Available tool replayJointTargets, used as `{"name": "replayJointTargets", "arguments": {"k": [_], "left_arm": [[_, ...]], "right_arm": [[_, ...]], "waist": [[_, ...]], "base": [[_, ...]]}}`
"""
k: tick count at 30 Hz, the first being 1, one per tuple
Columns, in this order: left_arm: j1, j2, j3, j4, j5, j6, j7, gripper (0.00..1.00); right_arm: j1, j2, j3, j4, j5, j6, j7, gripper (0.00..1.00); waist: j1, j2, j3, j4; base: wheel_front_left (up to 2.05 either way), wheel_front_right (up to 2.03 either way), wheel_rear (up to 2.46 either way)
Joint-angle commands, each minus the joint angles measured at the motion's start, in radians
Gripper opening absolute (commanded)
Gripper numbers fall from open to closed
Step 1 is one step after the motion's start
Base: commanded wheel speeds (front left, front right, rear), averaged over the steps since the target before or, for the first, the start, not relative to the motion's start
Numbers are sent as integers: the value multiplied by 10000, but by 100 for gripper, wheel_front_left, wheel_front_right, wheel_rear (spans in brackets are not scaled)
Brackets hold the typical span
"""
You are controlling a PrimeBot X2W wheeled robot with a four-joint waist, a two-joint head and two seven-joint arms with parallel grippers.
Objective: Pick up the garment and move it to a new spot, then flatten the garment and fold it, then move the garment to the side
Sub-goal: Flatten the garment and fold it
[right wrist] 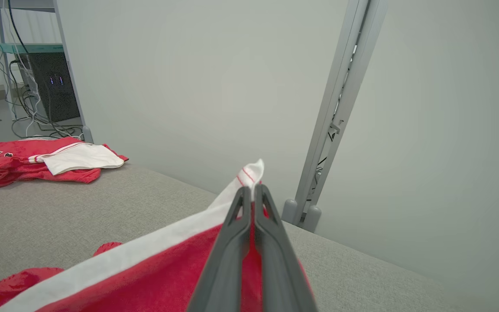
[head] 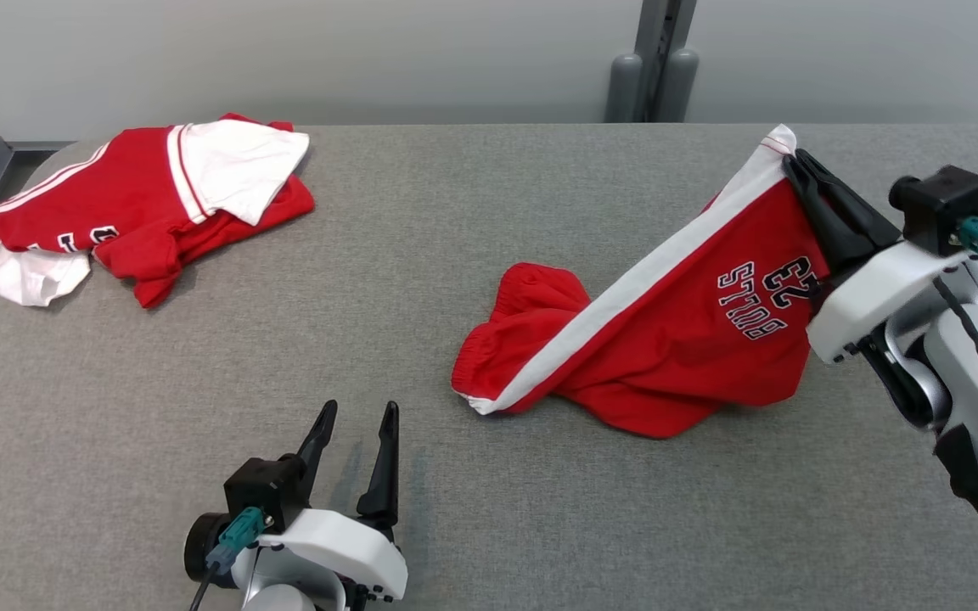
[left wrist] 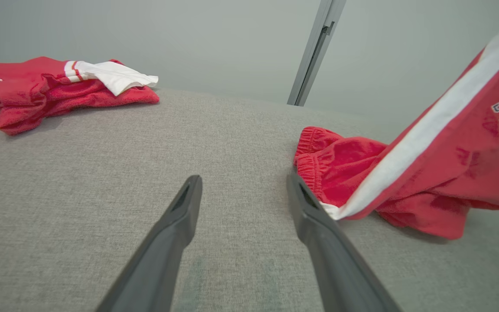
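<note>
The garment (head: 667,339) is a pair of red shorts with a white side stripe and dark lettering, lying right of centre on the grey table (head: 421,221). One corner of it is lifted off the table, and my right gripper (head: 797,161) is shut on that corner, which pokes out past the closed fingers (right wrist: 251,195). The waistband end (left wrist: 319,156) rests on the cloth surface. My left gripper (head: 357,416) stands open near the front edge, left of the garment (left wrist: 427,164), with nothing between its fingers (left wrist: 184,199).
A second red and white garment (head: 132,204) lies crumpled at the table's far left corner. A grey post (head: 654,59) stands behind the table's back edge. A rack with cables (right wrist: 37,86) stands beyond the far left corner.
</note>
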Motion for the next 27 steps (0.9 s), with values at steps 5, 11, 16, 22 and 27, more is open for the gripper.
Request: {"name": "replayJointTargets", "arguments": {"k": [5, 11, 16, 22, 27], "left_arm": [[18, 40, 120, -82, 119, 37, -48, 100], [78, 39, 216, -101, 199, -4, -48, 100], [120, 40, 316, -48, 264, -46, -48, 100], [137, 40, 405, 14, 368, -81, -48, 100], [146, 40, 390, 46, 355, -100, -48, 100]], "right_arm": [[1993, -59, -1223, -1774, -864, 1, -67, 0], [4705, 339, -2528, -3442, -1765, 1, -70, 0], [6084, 620, -3107, -3707, -2407, 1, -71, 0], [6728, 1083, -3719, -3644, -2814, 1, -72, 2], [7031, 1351, -4105, -3479, -3069, 1, -73, 100]], "waist": [[0, -1, 19, -433], [0, -1, 25, -765], [0, -1, -15, -944], [0, -1, -84, -1134], [0, -1, -152, -1190]], "base": [[0, 0, 0], [0, 0, 0], [0, 0, 0], [0, 0, 0], [0, 0, 0]]}}
